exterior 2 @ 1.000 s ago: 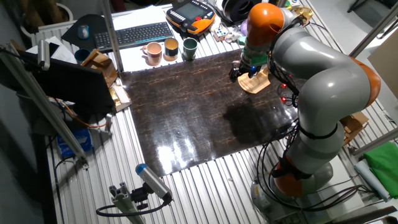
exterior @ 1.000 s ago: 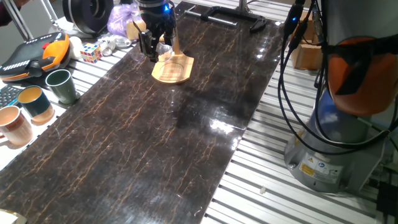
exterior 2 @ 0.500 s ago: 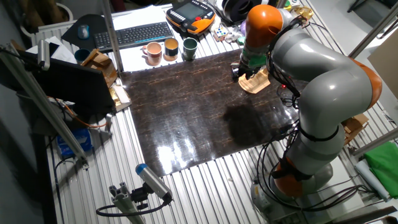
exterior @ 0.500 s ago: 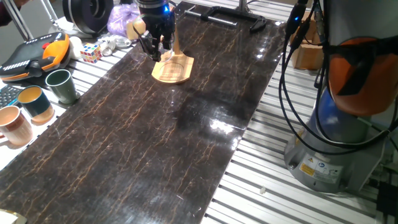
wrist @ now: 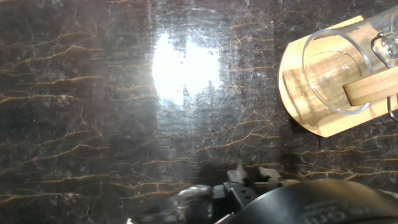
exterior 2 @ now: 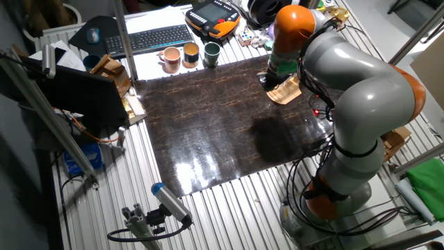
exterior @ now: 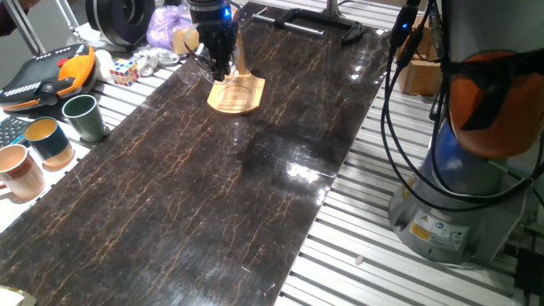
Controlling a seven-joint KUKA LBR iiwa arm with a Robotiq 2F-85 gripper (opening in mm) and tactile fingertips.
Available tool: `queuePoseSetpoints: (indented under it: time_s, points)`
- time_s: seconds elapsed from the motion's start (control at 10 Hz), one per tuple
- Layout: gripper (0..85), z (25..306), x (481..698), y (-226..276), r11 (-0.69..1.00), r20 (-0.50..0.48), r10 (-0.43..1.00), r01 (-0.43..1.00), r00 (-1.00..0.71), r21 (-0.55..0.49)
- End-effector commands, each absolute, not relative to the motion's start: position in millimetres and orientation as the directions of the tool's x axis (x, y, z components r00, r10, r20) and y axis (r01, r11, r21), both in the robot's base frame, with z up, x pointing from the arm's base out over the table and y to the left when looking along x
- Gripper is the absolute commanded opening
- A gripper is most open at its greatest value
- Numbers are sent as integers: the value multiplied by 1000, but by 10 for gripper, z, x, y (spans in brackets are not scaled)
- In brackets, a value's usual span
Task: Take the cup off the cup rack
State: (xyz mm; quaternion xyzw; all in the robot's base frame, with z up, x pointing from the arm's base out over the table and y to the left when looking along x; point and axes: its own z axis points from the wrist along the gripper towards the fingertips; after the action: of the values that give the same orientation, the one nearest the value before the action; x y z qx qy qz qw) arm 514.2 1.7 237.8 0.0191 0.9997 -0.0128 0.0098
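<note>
The clear cup [wrist: 336, 71] hangs mouth-down over the thin post [wrist: 373, 90] of the light wooden cup rack [wrist: 305, 106], at the right edge of the hand view. The rack [exterior: 238, 95] stands at the far end of the dark marbled mat; it also shows in the other fixed view [exterior 2: 286, 92]. My gripper [exterior: 217, 68] hangs just left of the post [exterior: 241, 58], fingers pointing down and nearly closed, holding nothing. In the hand view the fingertips [wrist: 249, 177] are dark shapes at the bottom, apart from the cup. The cup barely shows in the fixed views.
A dark green mug [exterior: 82, 116], a teal-and-tan mug [exterior: 49, 140] and a pinkish mug [exterior: 19, 170] stand left of the mat. A puzzle cube [exterior: 123, 72], an orange pendant [exterior: 51, 72] and a purple bag [exterior: 166, 25] lie behind the gripper. A black bar [exterior: 314, 21] lies at the far edge.
My gripper has moved down a little and nearly closed. The rack and the cup have not moved.
</note>
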Motion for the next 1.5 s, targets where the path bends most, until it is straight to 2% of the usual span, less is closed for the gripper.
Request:
queuePoseSetpoints:
  time_s: [0.0,0.4,0.8,1.1,1.4]
  points:
    - [7,2377,5143,17,999,-20,40,41,-999,-25]
    - [7,2328,5197,31,993,-31,99,101,-995,-55]
    - [7,2197,5353,43,928,-69,360,365,-930,-75]
    - [7,2093,5462,38,836,-149,527,542,-836,-84]
    - [7,2025,5528,24,747,-212,635,660,-743,-74]
